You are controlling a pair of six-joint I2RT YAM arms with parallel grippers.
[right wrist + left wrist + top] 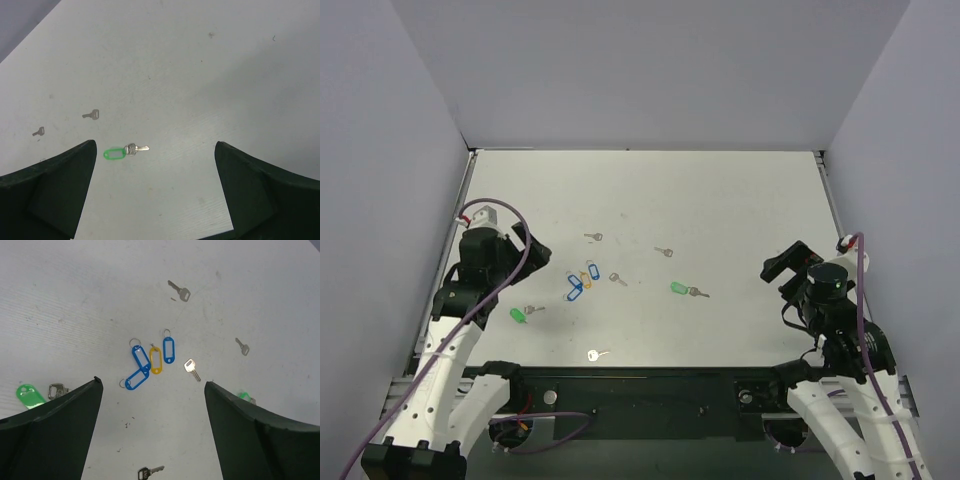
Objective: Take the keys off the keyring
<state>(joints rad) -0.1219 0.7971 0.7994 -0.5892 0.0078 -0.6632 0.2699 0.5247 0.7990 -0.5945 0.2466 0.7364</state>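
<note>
The light-green keyring tag [678,288] lies flat on the table right of centre, with a silver key [697,292] joined at its right end. In the right wrist view the tag [115,153] and key [136,148] lie ahead of my open, empty right gripper [155,144], nearer its left finger. In the top view my right gripper [780,260] is well to the right of them. My left gripper [532,248] is open and empty at the left. Its wrist view shows only a sliver of the tag [243,396] beside the right finger.
A brighter green tag [517,316] with a key [532,310] lies near the left arm. Blue tags [141,358] and a yellow tag [156,360] cluster ahead of the left gripper [152,383]. Loose silver keys [593,237] [664,252] [617,279] [598,354] are scattered around.
</note>
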